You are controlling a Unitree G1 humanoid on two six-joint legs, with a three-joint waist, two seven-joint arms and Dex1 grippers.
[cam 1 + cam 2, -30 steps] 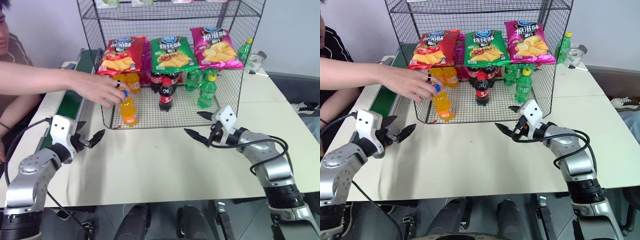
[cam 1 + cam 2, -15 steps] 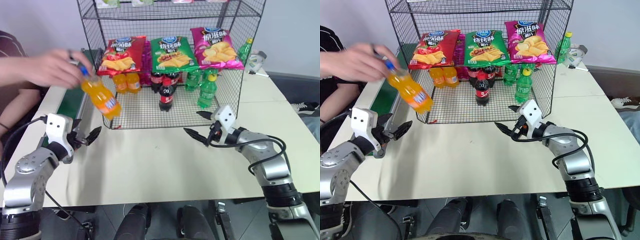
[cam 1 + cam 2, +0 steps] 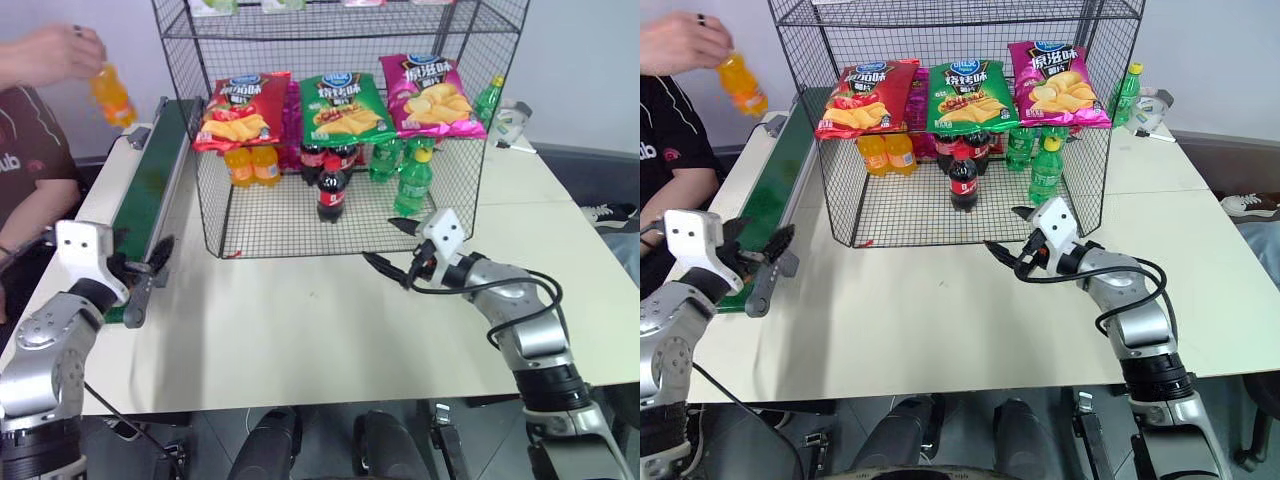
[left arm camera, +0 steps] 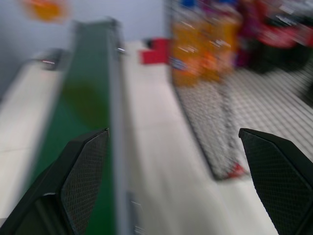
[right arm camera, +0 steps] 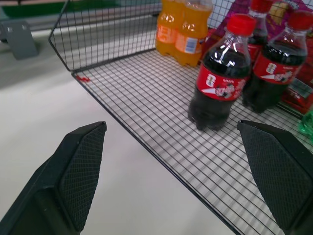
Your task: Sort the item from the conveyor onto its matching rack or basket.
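Observation:
A person's hand (image 3: 50,50) holds the item, a small orange soda bottle (image 3: 111,95), in the air at the far left, above and just left of the conveyor (image 3: 150,190). The wire rack (image 3: 340,215) stands mid-table with chip bags, two orange bottles (image 5: 183,29), cola bottles (image 5: 217,88) and green bottles inside. My left gripper (image 3: 765,248) is open and empty over the conveyor's near end; the left wrist view shows the belt (image 4: 83,98) and the bottle (image 4: 46,9) as a blur. My right gripper (image 3: 388,247) is open and empty just before the rack's front edge.
The person sits at the table's left side beyond the conveyor. A green bottle (image 3: 489,98) and a white object (image 3: 512,120) stand on the table behind the rack's right side. Bare table lies between my two grippers in front of the rack.
The person's hand lifted the orange bottle from the rack's front left corner and carried it up and left, past the conveyor. My left gripper moved left to the conveyor's near end.

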